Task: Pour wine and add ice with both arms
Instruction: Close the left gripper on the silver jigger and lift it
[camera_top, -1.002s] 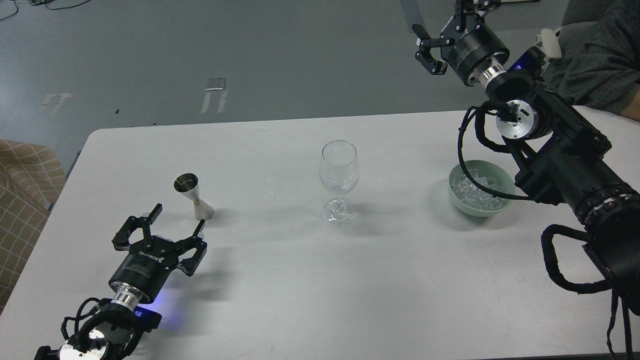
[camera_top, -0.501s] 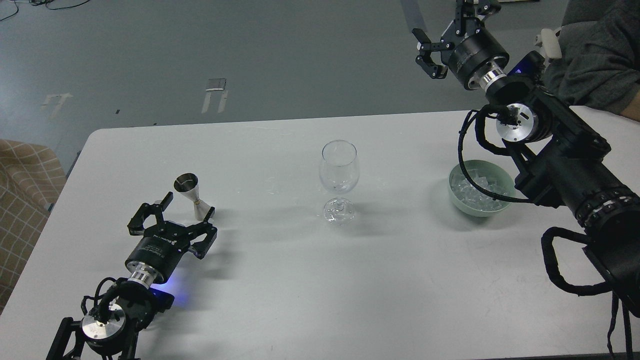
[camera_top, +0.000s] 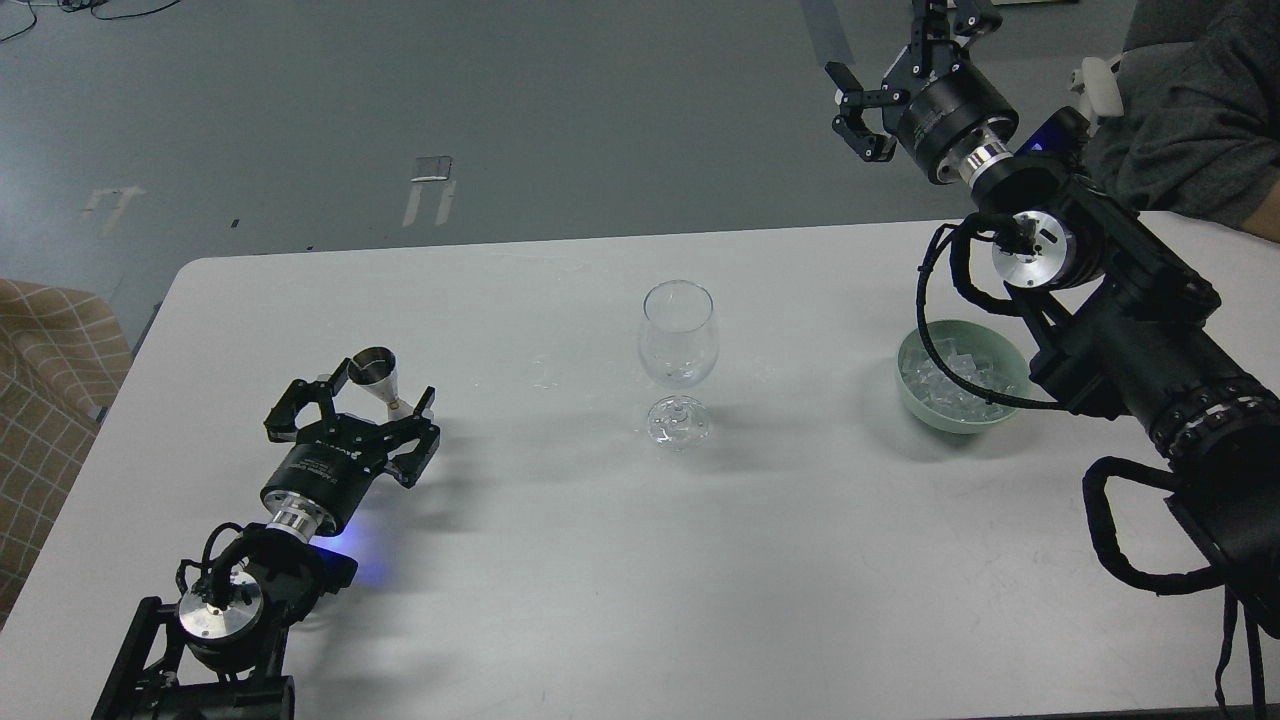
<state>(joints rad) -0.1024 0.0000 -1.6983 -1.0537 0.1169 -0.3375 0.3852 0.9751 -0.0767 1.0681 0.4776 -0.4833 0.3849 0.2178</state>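
A clear wine glass (camera_top: 679, 345) stands upright in the middle of the white table (camera_top: 600, 560). A small steel jigger (camera_top: 381, 383) stands at the left. My left gripper (camera_top: 375, 392) is open, its fingers on either side of the jigger's lower part, apart from it as far as I can tell. A pale green bowl (camera_top: 1000, 415) at the right holds several clear ice cubes (camera_top: 940, 385). My right gripper (camera_top: 905, 45) is open and empty, raised high beyond the table's far edge, well above and behind the bowl.
A person's grey-sleeved arm (camera_top: 1190, 120) rests at the table's far right corner. A beige checked cloth (camera_top: 40, 380) lies off the table's left edge. My right arm's cable loops over the bowl's left rim.
My left gripper has moved forward and to the right, from short of the jigger to around it. My right gripper has hardly moved.
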